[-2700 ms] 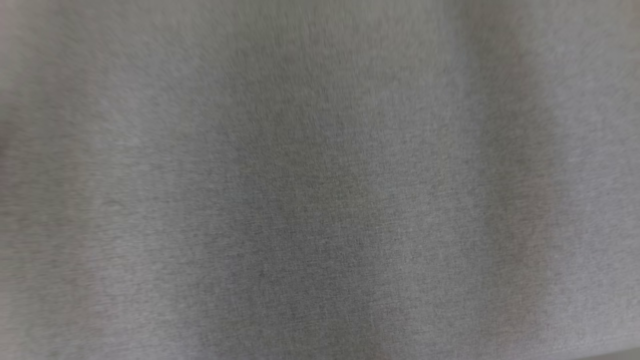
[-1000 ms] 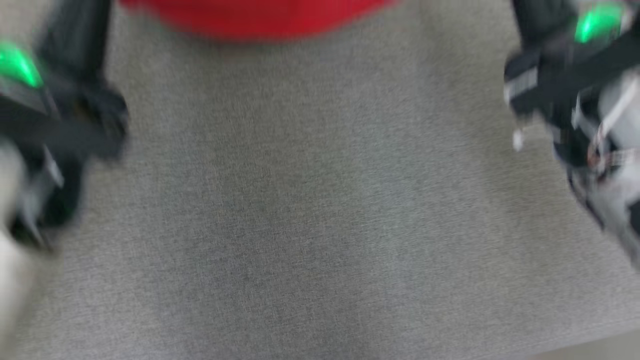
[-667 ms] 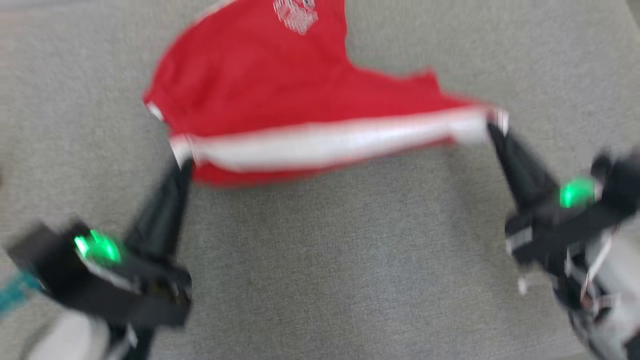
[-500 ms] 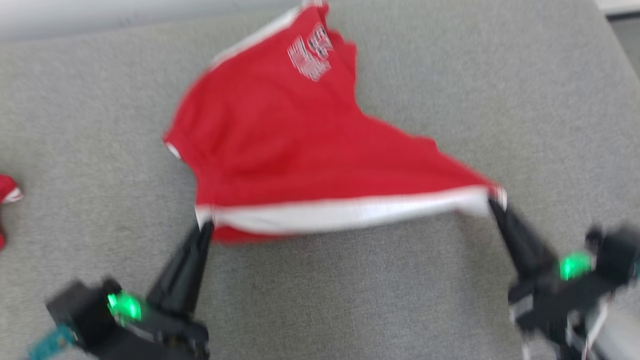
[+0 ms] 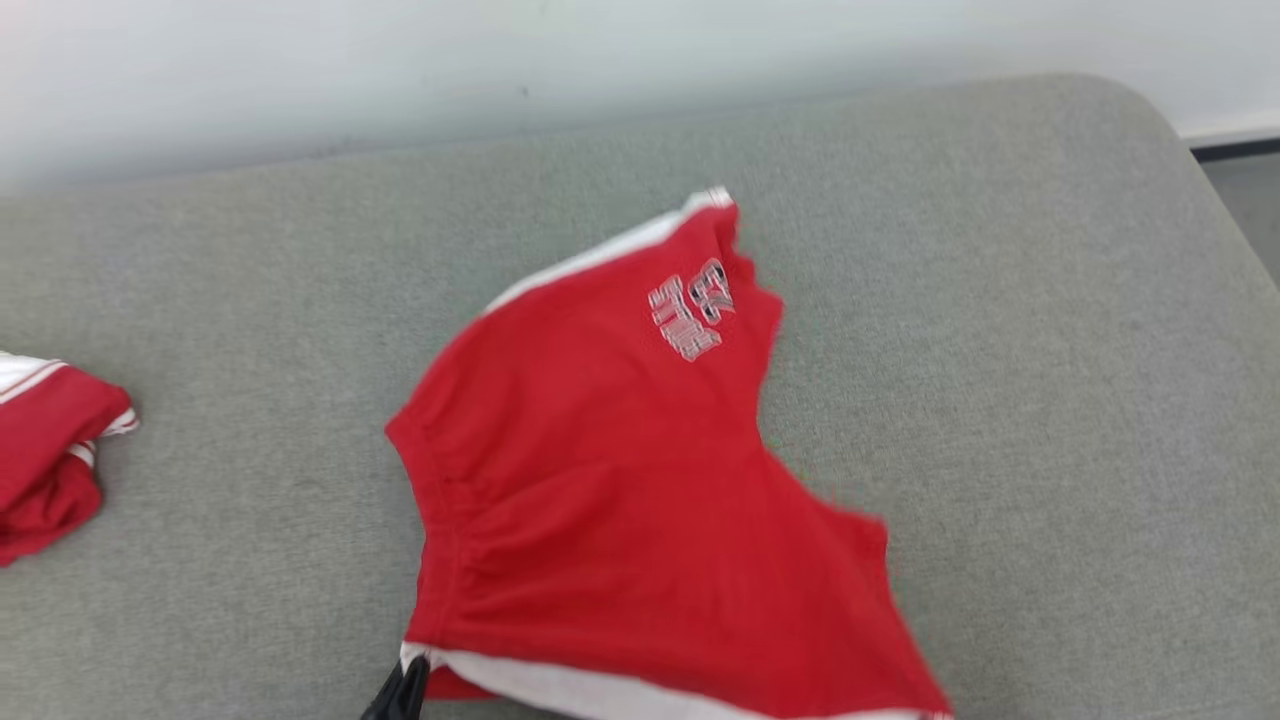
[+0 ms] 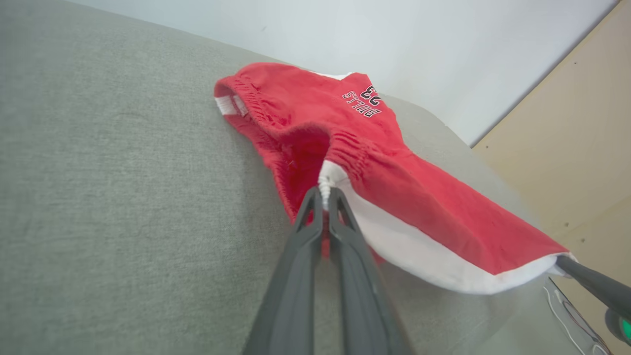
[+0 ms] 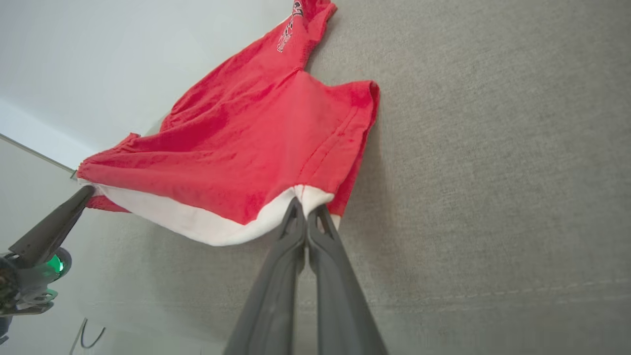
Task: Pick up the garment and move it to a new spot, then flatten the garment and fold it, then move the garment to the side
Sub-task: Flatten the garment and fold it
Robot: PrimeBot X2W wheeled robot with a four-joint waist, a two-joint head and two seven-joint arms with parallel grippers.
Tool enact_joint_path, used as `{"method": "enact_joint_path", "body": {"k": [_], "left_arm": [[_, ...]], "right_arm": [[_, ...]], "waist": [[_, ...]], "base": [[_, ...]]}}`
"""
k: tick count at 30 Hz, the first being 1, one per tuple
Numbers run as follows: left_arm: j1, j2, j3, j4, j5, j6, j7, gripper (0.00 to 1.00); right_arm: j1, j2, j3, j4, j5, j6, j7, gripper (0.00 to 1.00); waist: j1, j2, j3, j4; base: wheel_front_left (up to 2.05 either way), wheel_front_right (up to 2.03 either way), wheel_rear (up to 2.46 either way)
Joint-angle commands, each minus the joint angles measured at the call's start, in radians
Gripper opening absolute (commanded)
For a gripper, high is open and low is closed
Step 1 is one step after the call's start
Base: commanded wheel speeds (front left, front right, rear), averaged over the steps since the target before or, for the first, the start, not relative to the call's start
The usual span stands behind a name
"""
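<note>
Spread over the middle of a grey woven cushion [image 5: 1050, 400], from 12 down to 6 o'clock in the head view: red shorts [image 5: 620, 500] in soft matte knit, pulled into a rough triangle. Puckered at 9 with gathered elastic; edged at 6 by a broad white band [image 5: 560, 690]. Stamped with pale block lettering [image 5: 692, 312] near the far leg tip at 12. Far part resting on the cushion, near band apparently lifted taut, though smeared in the head view.

Clamped tight on one bunched end of the white band: left gripper [image 6: 323, 195], its long dark tapered fingers pressed together. Clamped likewise on the other end: right gripper [image 7: 306, 211], tips closed on white cloth beside a stitched red hem.

Off at 9 o'clock, well apart — a second red garment [image 5: 45, 460], white-striped and crumpled. Beyond the cushion at 12 — a smooth pale wall [image 5: 500, 60].
</note>
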Motion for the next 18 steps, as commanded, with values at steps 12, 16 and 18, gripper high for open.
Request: {"method": "enact_joint_path", "body": {"k": [12,16,18], "left_arm": [[-0.051,-0.015,-0.034,-0.019,0.017,-0.006,-0.001,0.00],[-0.138,-0.009,-0.062,-0.020,0.007,-0.006,-0.001,0.00],[-0.199,-0.007,-0.087,-0.008,0.004,-0.005,-0.001,0.00]], "right_arm": [[-0.022,0.050,-0.182,-0.074,-0.051,0.001,0.070,0.00],[-0.174,0.025,-0.232,-0.045,-0.043,0.001,0.107,0.00],[-0.271,0.007,-0.243,-0.013,-0.050,0.001,0.123,0.00]], "waist": [[0.0002,0.0001,-0.028,0.040],[0.0002,0.0001,-0.005,0.053],[0.0002,0.0001,0.014,0.071]], "base": [[0.00,0.00,0.00],[0.00,0.00,0.00],[0.00,0.00,0.00]]}}
